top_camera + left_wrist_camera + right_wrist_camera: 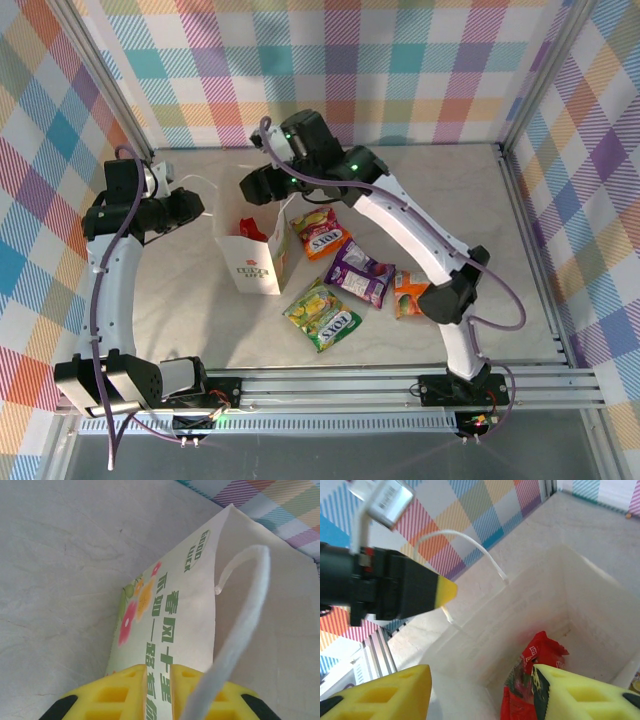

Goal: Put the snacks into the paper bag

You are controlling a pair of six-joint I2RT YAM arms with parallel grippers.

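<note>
1. Step in hand: dropping a snack into the bag (250, 272). The red packet (538, 652) is lying inside the bag, low against its inner wall, so this drop is looking done.
2. Right gripper (480, 677) is hanging over the bag's mouth with its jaws standing wide, gripping nothing. The red packet is sitting below them; one finger is overlapping it in the wrist view, and contact is unclear.
3. Left gripper (157, 692) is sitting at the bag's rim beside the cord handle (240, 620). Its jaws are a narrow slit apart, with the bag's wall showing beyond them. It is not pinching the paper.
4. Four packets are waiting on the tabletop (480, 200), all right of the bag:
   - orange packet (320, 232), just beside the bag
   - purple packet (358, 272), further out
   - second orange packet (408, 295), beyond that
   - green-yellow packet (322, 315), near the bag's front corner
5. Next, by my reckoning: right gripper lifting clear of the bag, reaching for the orange packet nearest it and closing on a foil edge. The bag's mouth is needing to be kept open.
</note>
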